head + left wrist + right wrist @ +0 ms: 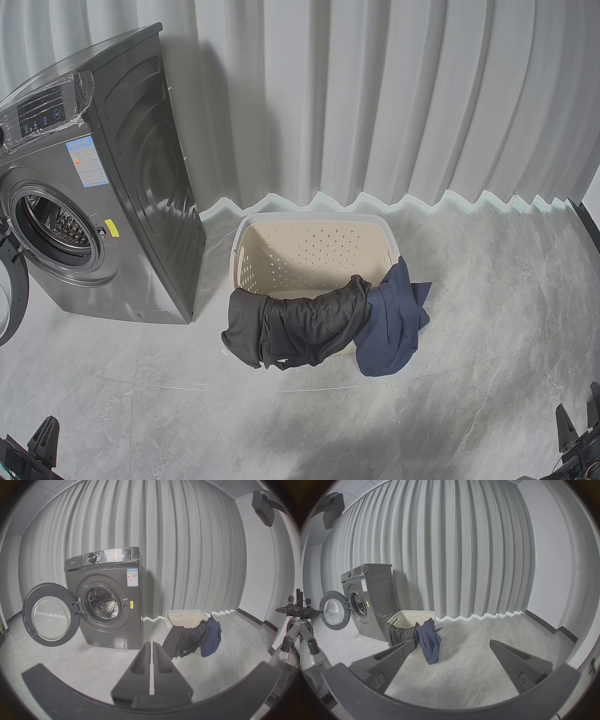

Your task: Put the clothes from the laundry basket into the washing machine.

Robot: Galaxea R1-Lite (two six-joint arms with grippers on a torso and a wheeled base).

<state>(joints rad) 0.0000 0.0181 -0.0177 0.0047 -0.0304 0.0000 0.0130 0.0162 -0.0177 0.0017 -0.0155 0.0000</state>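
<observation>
Three cameras on one laundry corner: one high, two low.
The head view looks steeply down over the cream perforated plastic laundry basket (312, 218), with the grey metal front-loading washing machine (147, 187) at its left. The left wrist view sits low over the pale marbled floor (500, 300), fairly near, facing the machine's front almost squarely. The right wrist view, equally low, stands farther off and sees the machine obliquely. All three share basket, machine, floor and white pleated curtain (375, 94).

Pleated white curtain (406, 94) hung across the back, grey marbled floor (494, 312) lay glossy, plain white side wall (553, 558) met a dark skirting board (547, 623).
</observation>
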